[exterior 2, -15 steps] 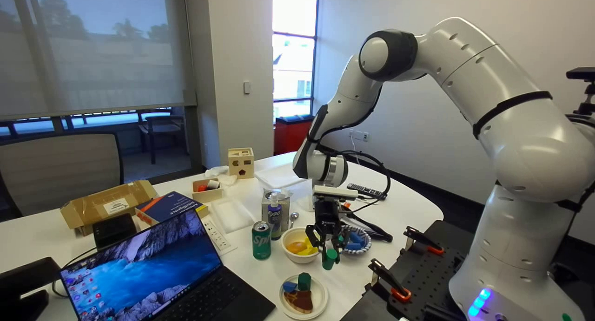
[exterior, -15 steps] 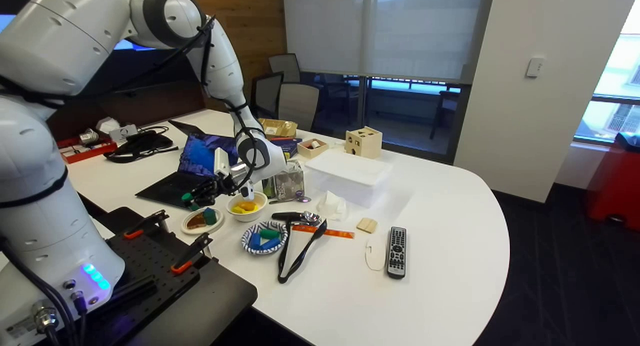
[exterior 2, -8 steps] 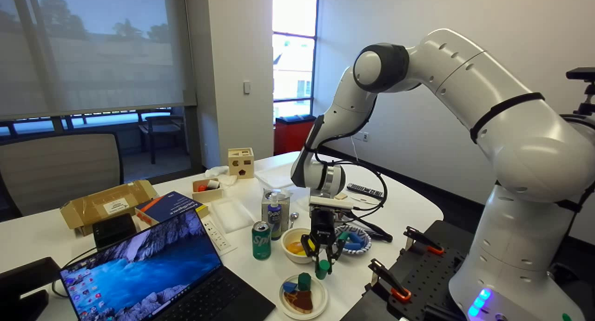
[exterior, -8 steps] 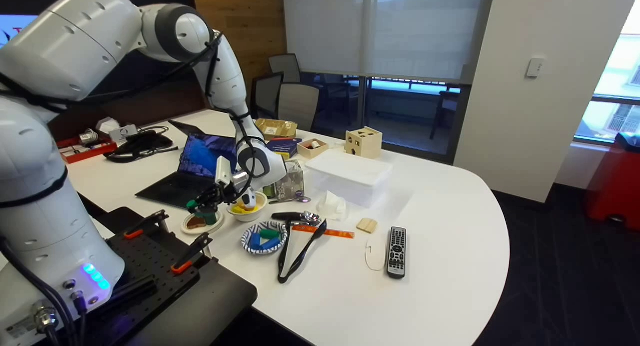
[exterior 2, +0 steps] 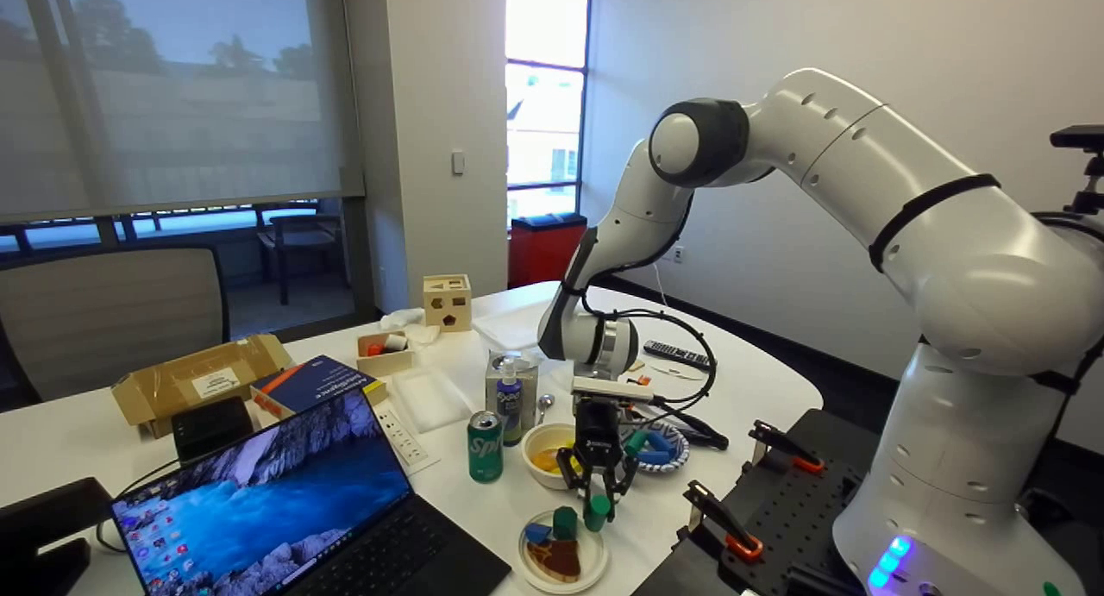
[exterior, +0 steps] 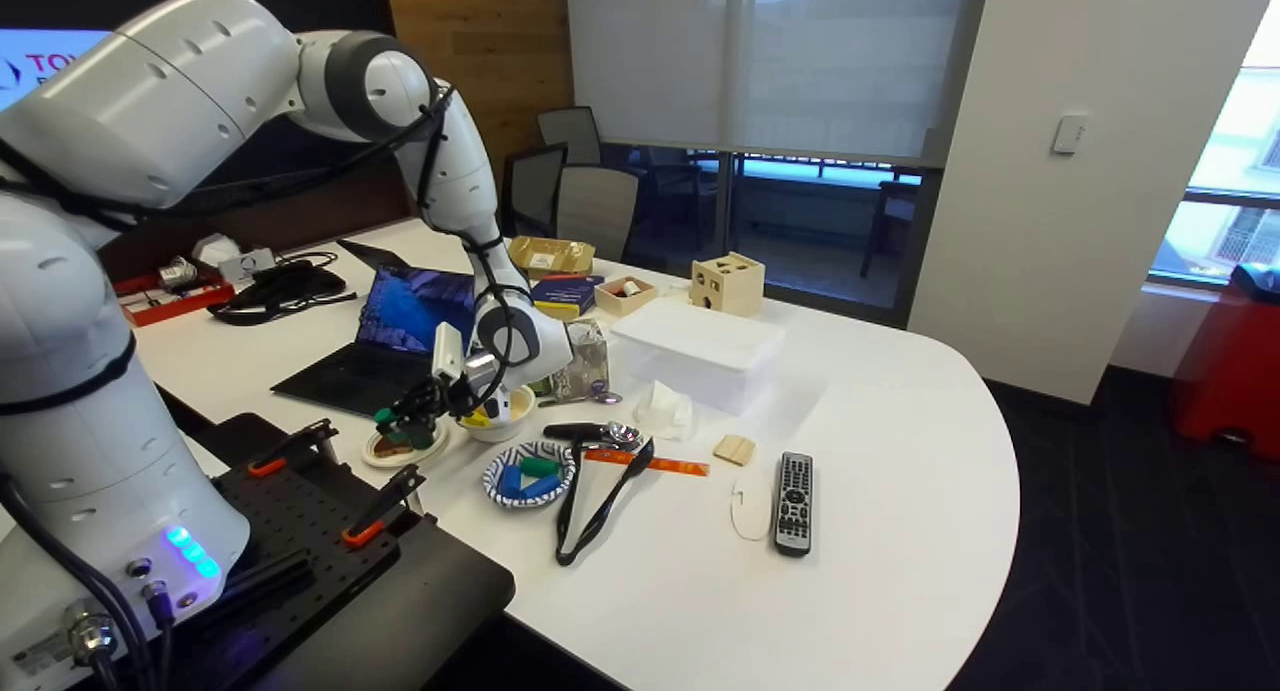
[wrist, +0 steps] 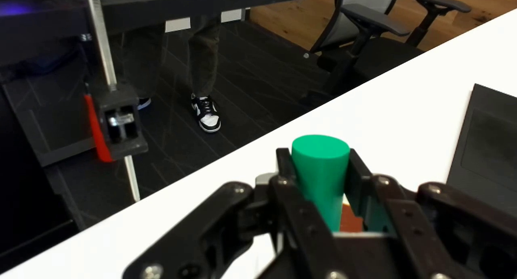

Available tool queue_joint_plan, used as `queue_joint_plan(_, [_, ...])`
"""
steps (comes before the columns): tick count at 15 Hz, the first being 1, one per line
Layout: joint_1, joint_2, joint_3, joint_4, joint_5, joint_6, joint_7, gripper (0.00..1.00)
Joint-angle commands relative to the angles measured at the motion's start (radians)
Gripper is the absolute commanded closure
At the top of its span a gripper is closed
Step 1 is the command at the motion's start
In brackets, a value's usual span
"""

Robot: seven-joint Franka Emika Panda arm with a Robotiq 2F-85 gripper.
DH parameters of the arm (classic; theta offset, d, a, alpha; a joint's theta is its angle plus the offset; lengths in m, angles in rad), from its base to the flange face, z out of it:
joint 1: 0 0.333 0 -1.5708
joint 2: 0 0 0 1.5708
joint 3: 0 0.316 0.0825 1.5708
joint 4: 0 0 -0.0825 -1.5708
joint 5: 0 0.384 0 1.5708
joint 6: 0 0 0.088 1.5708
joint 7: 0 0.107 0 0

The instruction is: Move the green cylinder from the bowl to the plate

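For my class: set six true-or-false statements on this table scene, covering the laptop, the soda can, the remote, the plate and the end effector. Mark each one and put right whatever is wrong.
1. The end effector grips a green cylinder. True.
2. The laptop is folded shut. False: it stands open.
3. The soda can lies on its side. False: it is upright.
4. A blue block and a brown piece are on the plate. True.
5. The remote is inside the wooden box. False: it lies on the table.
6. The plate also holds a green block. True.
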Motion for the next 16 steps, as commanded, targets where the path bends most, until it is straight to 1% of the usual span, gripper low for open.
queue_joint_plan(1, [-0.003,0.025,0.007,0.021,0.019,0.013,0.007,0.92])
queue_joint_plan(4, [-0.002,0.044,0.009,0.038,0.019,0.017,0.008,0.92])
queue_joint_plan(11, [0.0,0.066,0.01,0.067,0.014,0.074,0.013,0.92])
queue_joint_plan(16, [-0.006,0.07,0.015,0.073,0.013,0.071,0.012,0.92])
